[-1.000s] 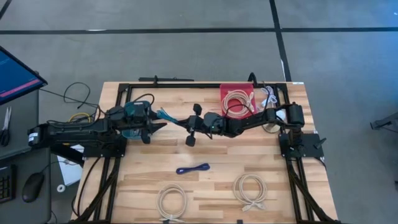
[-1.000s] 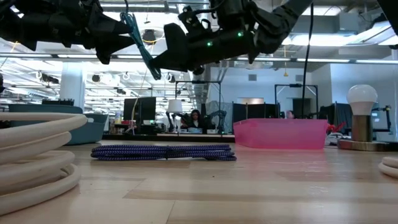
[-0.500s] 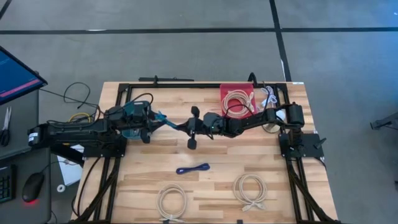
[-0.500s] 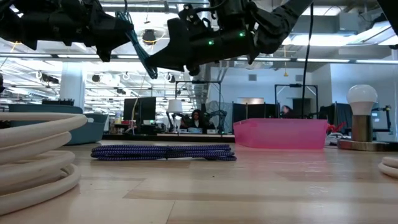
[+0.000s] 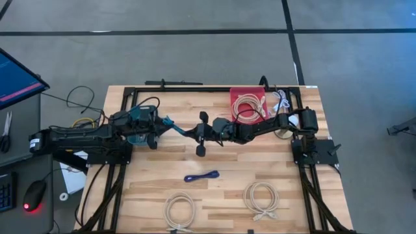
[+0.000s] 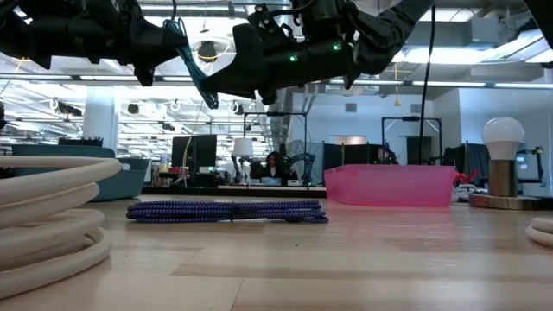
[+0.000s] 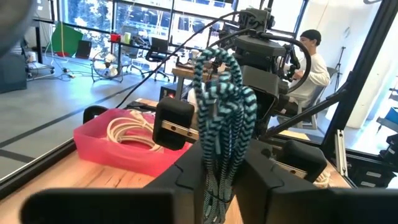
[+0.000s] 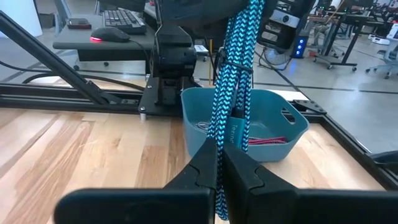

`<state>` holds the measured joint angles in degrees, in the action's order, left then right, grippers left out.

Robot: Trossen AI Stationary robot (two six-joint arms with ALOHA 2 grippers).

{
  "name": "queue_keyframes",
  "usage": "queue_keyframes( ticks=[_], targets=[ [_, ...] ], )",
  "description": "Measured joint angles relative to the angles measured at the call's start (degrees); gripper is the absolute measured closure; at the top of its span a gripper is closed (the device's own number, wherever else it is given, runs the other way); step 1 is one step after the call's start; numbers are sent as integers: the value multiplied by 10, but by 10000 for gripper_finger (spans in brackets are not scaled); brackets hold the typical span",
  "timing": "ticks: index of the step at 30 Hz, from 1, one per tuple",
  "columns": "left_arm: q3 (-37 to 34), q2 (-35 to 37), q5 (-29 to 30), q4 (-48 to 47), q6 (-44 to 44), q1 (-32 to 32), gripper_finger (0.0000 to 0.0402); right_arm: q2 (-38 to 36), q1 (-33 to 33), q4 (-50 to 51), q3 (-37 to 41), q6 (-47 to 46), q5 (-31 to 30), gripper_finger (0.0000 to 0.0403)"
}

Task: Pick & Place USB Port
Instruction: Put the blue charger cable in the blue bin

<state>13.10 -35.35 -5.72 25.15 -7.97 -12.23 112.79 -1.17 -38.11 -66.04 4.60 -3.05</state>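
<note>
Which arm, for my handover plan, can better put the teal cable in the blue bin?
Left: left gripper, shut on the teal cable, hangs beside the blue bin; right gripper is farther.

The two arms meet above the middle of the table [image 5: 156, 185], the left gripper [image 5: 168, 125] and right gripper [image 5: 195, 132] both closed on one bundled cable [image 5: 174, 127] held between them in the air. A bin [image 8: 245, 121] sits under the left arm at the table's left edge. A tray [image 5: 247, 104] with a coiled cable [image 5: 247, 106] lies at the far right. Nearer the front lie a small cable bundle [image 5: 201, 176] in the middle and two cable coils [image 5: 179, 210] [image 5: 260, 197] along the front edge.
</note>
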Motion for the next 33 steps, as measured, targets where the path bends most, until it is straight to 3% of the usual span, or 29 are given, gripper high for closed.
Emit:
queue_keyframes(
  ticks=[5, 19, 28, 33],
  targets=[
    [0, 0, 0, 0, 0, 0, 382, 0, 0, 0, 0, 2, 0, 401],
    [0, 0, 2, -1, 3, 0, 385, -10, 0, 16, 0, 3, 0, 339],
    [0, 1, 64, -8, 37, -1, 385, -86, -13, 234, 0, -2, -3, 322],
    [0, 6, 146, -52, 47, -1, 385, -136, -17, 303, 1, -7, -69, 330]
  ],
)
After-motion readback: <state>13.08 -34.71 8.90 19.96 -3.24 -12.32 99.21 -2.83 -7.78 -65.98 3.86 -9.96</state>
